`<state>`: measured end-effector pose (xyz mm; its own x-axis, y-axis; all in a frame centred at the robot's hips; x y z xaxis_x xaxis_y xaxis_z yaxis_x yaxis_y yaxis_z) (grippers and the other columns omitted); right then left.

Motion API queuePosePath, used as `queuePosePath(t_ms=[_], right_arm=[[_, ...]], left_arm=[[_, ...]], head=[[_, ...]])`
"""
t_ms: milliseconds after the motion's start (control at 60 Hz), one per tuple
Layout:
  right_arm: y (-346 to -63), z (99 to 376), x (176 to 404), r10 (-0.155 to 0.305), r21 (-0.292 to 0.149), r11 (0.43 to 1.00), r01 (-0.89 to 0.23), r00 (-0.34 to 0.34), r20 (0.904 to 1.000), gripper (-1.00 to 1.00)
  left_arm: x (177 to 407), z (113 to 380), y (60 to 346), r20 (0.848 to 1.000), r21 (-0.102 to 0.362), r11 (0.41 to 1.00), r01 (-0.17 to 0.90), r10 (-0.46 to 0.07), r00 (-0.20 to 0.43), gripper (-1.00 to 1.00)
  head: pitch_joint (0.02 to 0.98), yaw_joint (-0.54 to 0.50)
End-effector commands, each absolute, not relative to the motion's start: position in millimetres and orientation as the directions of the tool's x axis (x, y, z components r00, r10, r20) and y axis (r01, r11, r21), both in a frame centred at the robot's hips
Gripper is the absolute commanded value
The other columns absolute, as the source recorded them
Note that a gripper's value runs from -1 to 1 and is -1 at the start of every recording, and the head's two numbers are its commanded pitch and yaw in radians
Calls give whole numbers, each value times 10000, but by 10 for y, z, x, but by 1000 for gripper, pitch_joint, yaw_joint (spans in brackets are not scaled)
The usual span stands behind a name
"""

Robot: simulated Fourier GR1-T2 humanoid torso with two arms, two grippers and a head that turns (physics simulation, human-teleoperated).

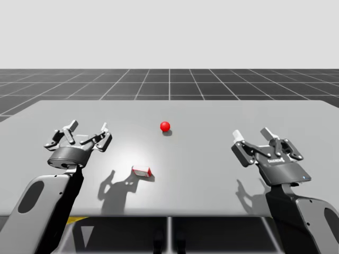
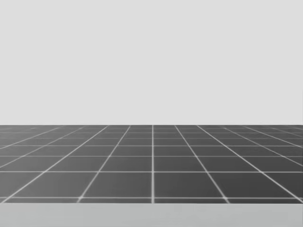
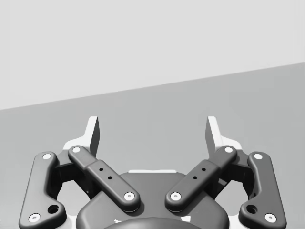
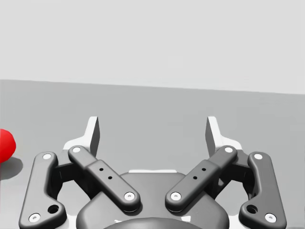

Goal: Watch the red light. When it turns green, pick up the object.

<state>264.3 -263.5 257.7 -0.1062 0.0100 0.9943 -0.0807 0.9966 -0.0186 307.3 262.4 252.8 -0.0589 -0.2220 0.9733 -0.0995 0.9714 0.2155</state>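
Currently light (image 1: 165, 126) red, object (image 1: 142, 170) on table (image 1: 212, 159), both jaws wide open, empty.

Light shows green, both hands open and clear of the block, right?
No. The light is red, not green, as the high view shows. The left hand and the right hand are open and clear of the block.

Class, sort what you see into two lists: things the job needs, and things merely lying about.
Needed: red light, showing red; small red and white object; left gripper, open; right gripper, open.
Merely there: grey table, as support; dark grid floor.
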Motion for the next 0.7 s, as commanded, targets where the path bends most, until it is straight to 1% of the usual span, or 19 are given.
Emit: queuePosePath(t_ms=[17,67,83,150,183,283,300,350,417,433,517,533,550,700], right_arm=[[-2623,2548,2613,-30,-38,9973,-736,-924,9957,-1000],[-2616,2547,2618,21,-93,9974,-720,-998,9950,-1000],[-2611,2551,2631,-114,15,9955,-948,-1032,9946,-1000],[-2617,2558,2633,89,-179,9961,-869,-1028,9947,-1000],[-2624,2559,2637,102,-185,9965,-817,-1007,9949,-1000],[-2629,2555,2647,160,-223,9976,-654,-950,9953,-1000],[-2625,2555,2647,180,-236,9980,-594,-942,9954,-1000],[-2618,2554,2647,181,-235,9981,-575,-926,9955,-1000],[-2606,2550,2648,248,-299,9981,-545,-916,9955,-1000],[-2602,2548,2651,283,-335,9979,-552,-921,9954,-1000],[-2600,2548,2657,277,-337,9969,-705,-845,9960,-1000],[-2599,2546,2655,290,-346,9975,-623,-891,9956,-1000],[-2599,2547,2656,281,-336,9976,-604,-895,9956,-1000],[-2603,2548,2662,319,-367,9979,-531,-887,9955,-1000]], left_arm=[[3081,2508,2632,9720,2220,9699,-998,-2282,-556,-1000],[3081,2507,2631,9720,2221,9699,-996,-2283,-557,-1000],[3081,2507,2630,9720,2220,9700,-994,-2282,-558,-1000],[3081,2507,2631,9720,2219,9700,-995,-2281,-557,-1000],[3080,2507,2631,9720,2220,9700,-994,-2281,-557,-1000],[3079,2506,2631,9719,2223,9700,-986,-2285,-562,-1000],[3078,2505,2633,9719,2225,9699,-985,-2286,-563,-1000],[3077,2504,2632,9717,2233,9698,-979,-2294,-564,-1000],[3078,2501,2630,9712,2253,9695,-959,-2313,-564,-1000],[3081,2500,2630,9710,2262,9694,-949,-2322,-569,-1000],[3083,2499,2627,9704,2285,9691,-925,-2344,-581,-1000],[3083,2499,2627,9703,2290,9691,-922,-2348,-583,-1000],[3083,2500,2625,9700,2299,9689,-913,-2357,-591,-1000],[3086,2502,2624,9694,2317,9688,-881,-2375,-615,-1000]], head=[[94,6],[96,6],[100,6],[110,6],[123,6],[187,5],[216,5],[254,6],[290,8],[317,10],[375,7],[386,6],[418,4],[525,7]])
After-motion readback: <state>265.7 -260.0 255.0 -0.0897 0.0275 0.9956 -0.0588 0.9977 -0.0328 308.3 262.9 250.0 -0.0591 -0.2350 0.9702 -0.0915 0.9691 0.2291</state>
